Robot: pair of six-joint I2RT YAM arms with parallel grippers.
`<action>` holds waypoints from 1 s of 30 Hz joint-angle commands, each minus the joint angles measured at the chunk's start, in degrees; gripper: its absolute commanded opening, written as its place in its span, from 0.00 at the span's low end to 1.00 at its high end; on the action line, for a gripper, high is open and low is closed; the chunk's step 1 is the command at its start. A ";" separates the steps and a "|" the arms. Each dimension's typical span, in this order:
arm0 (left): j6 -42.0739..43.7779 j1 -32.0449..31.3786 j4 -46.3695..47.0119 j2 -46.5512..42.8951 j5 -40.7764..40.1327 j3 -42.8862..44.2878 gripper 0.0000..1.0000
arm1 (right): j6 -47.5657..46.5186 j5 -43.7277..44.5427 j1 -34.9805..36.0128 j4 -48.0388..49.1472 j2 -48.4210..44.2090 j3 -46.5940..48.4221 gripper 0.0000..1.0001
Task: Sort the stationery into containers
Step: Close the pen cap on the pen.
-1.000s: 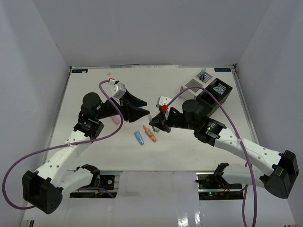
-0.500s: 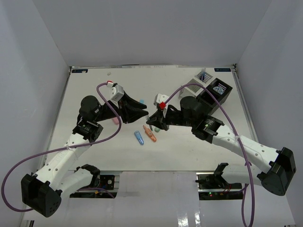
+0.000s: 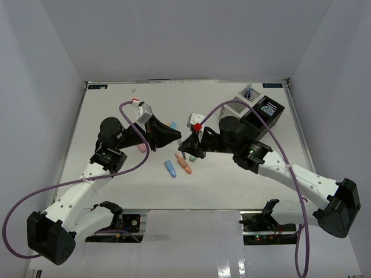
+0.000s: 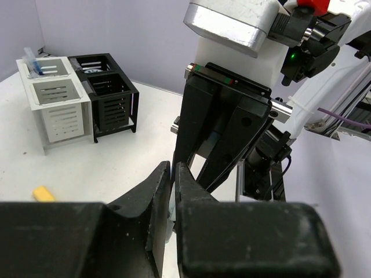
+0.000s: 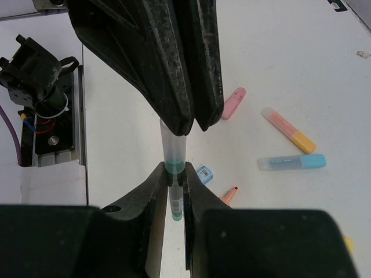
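From above, the left gripper and the right gripper meet tip to tip over the middle of the table, and what passes between them is too small to make out there. A pink marker, a blue marker and an orange marker lie loose on the surface near the two tips, while the white container and the black container stand side by side at the far right corner. In the left wrist view, the left fingers stand almost together with only a thin slit between them, the right gripper rises directly in front, and a yellow marker lies on the table to the left. The right wrist view shows the grip plainly: the right fingers are clamped on the body of a green marker, and the left fingers are pinched on its clear capped end, so the marker is held above the table between both grippers.
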 commanded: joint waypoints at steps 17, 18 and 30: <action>1.74 -2.06 -1.34 3.82 -0.38 -0.47 0.00 | 3.26 -0.24 -2.52 2.28 0.22 8.15 0.08; 2.09 -2.76 -1.60 4.17 -0.64 -0.30 0.00 | 3.53 -0.24 -2.61 2.46 0.22 8.41 0.08; 4.38 -4.61 -4.42 6.11 -2.84 0.32 0.00 | 5.81 -0.86 -7.09 4.30 -1.36 10.97 0.08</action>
